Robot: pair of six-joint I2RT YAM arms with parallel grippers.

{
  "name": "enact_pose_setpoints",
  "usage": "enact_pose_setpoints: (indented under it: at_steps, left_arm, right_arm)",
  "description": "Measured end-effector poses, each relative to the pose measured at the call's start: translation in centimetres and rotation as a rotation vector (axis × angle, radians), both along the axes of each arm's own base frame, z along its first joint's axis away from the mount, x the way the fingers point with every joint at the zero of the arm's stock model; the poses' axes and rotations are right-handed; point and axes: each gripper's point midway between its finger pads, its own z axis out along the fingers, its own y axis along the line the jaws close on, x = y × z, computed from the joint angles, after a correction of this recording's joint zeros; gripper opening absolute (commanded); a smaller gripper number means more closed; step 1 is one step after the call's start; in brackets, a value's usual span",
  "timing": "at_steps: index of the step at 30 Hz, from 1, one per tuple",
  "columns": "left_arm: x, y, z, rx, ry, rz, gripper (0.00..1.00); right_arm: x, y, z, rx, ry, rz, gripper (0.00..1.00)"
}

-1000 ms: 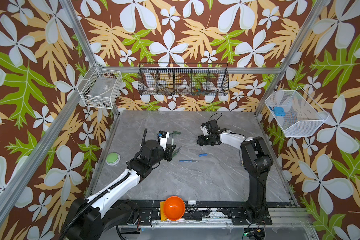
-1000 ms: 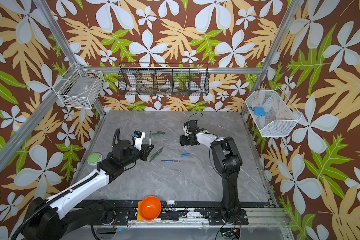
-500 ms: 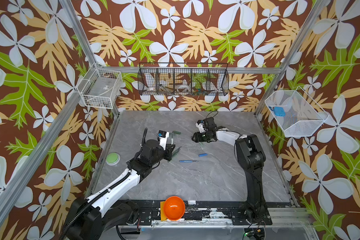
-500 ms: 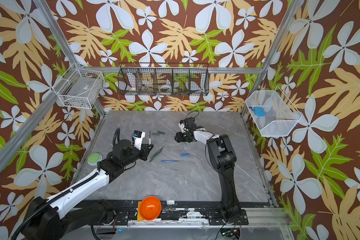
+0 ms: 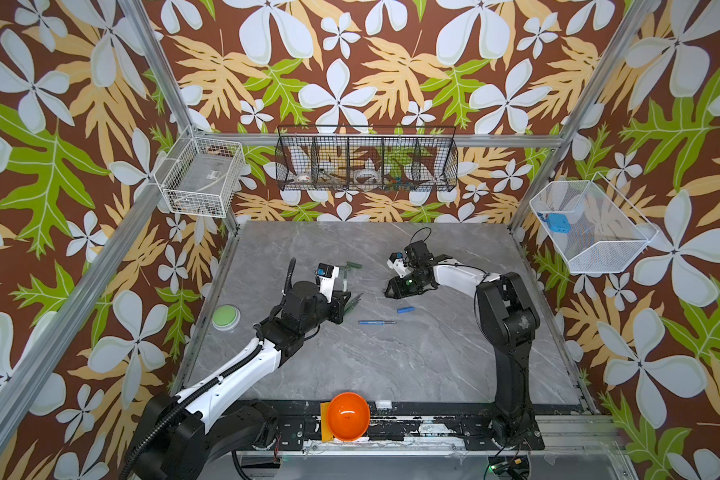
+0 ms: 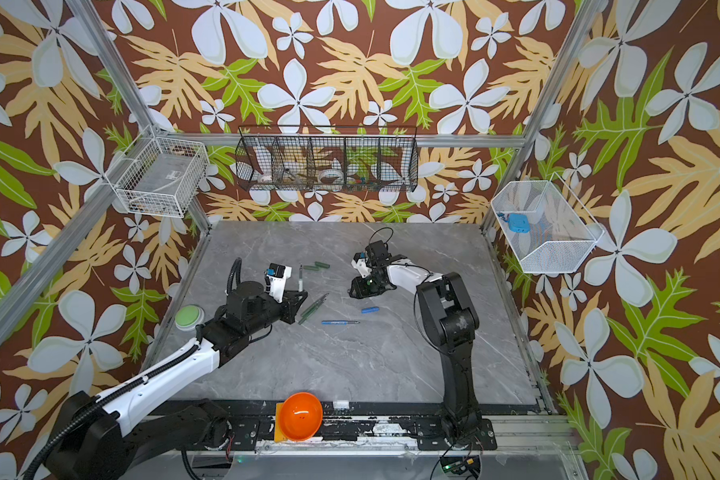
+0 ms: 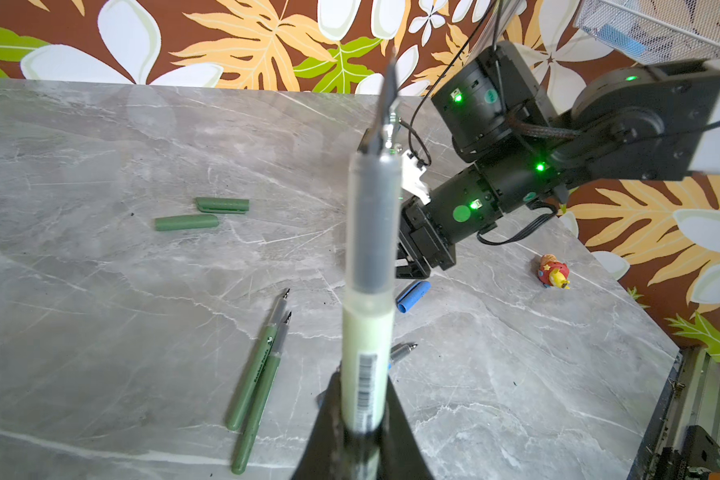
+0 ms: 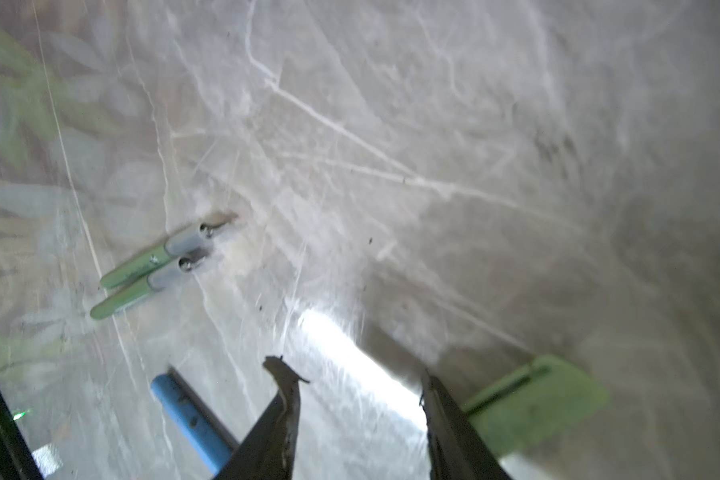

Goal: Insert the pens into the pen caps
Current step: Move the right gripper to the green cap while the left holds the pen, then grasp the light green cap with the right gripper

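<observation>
1. pens: none of the four wears a cap, so by my reading the whole job is ahead and the first pairing is only being set up.
2. pale green pen (image 7: 368, 291) stands tip-up, clear of the desk (image 5: 391, 374). the left gripper (image 7: 362, 399) has its jaws closed on the pen's lower end.
3. pale green cap (image 8: 533, 399) lies on the desk just beside one finger of the right gripper (image 8: 354, 374). those jaws stand apart with nothing clearly between them, so the cap looks not yet picked up, though that view is blurred.
4. dark green pens (image 7: 262, 374) lie side by side, touching, on the desk near the left gripper. the two dark green caps (image 7: 221, 205) lie close together farther back, well apart from them.
5. blue pen (image 5: 377, 322) lies flat near the middle of the desk. the blue cap (image 5: 406, 309) is near it but not touching, towards the right gripper.
6. left to do, as i judge it: grip the pale cap, line it up over the raised tip and press it home, then do the same for the other three pairs.
</observation>
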Motion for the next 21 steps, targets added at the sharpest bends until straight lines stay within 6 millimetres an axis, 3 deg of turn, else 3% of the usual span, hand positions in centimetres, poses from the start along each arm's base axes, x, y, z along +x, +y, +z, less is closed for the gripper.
enact_pose_setpoints:
  at_steps: [3, 6, 9, 14, 21]
  left_arm:
    - [0.0, 0.0, -0.4, 0.004, 0.005, -0.001, 0.00]
    - [0.1, -0.2, -0.9, 0.011, 0.005, -0.008, 0.00]
    - [-0.1, -0.6, -1.4, 0.035, -0.001, -0.014, 0.00]
    - [-1.2, -1.8, -1.9, 0.062, -0.051, -0.042, 0.00]
    - [-1.0, -2.0, -2.2, 0.049, -0.071, -0.040, 0.00]
  right_arm:
    - [-0.7, -0.7, 1.6, -0.018, -0.013, -0.004, 0.41]
    - [-0.9, -1.8, 3.1, -0.030, -0.032, -0.037, 0.48]
    - [-0.3, -3.3, 3.3, -0.077, -0.042, -0.092, 0.51]
    - [0.7, -4.6, 1.7, -0.134, -0.003, -0.176, 0.54]
    - [1.4, -4.1, -0.7, -0.145, 0.046, -0.206, 0.55]
